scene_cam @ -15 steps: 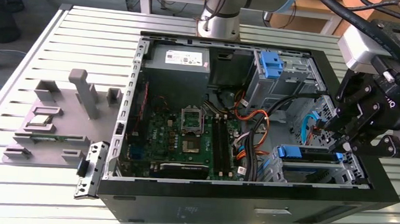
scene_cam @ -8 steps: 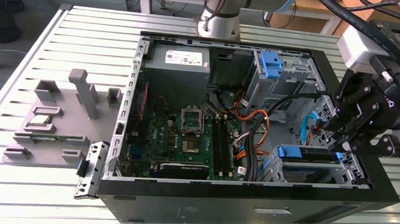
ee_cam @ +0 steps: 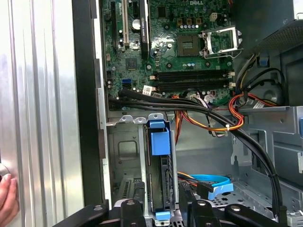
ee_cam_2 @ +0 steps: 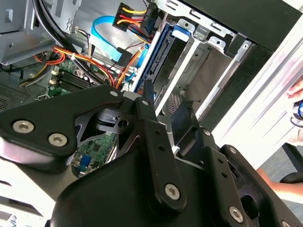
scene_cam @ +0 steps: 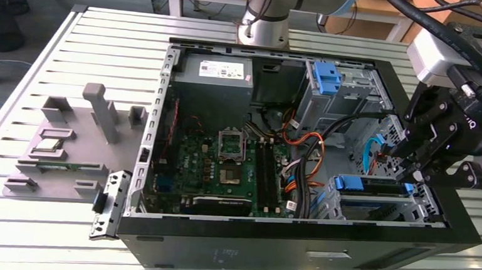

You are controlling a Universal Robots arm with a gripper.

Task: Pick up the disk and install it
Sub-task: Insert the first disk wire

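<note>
Tool [ee_cam: 161, 205] is spread fairly wide, not clamped on anything; the disk [ee_cam: 158, 182] stands on edge in a slot of the grey drive cage [ee_cam: 124, 146], with the fingers [ee_cam: 131, 208] on either side of its near end; its blue handle [ee_cam: 158, 142] points toward the motherboard [ee_cam: 189, 47]; all of it sits inside the open black PC case [scene_cam: 301, 251], which lies on the slatted surface [scene_cam: 105, 32].

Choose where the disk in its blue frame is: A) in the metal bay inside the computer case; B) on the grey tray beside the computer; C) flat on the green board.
A: in the first wrist view the disk sits on edge in a slot of the metal bay.
</note>
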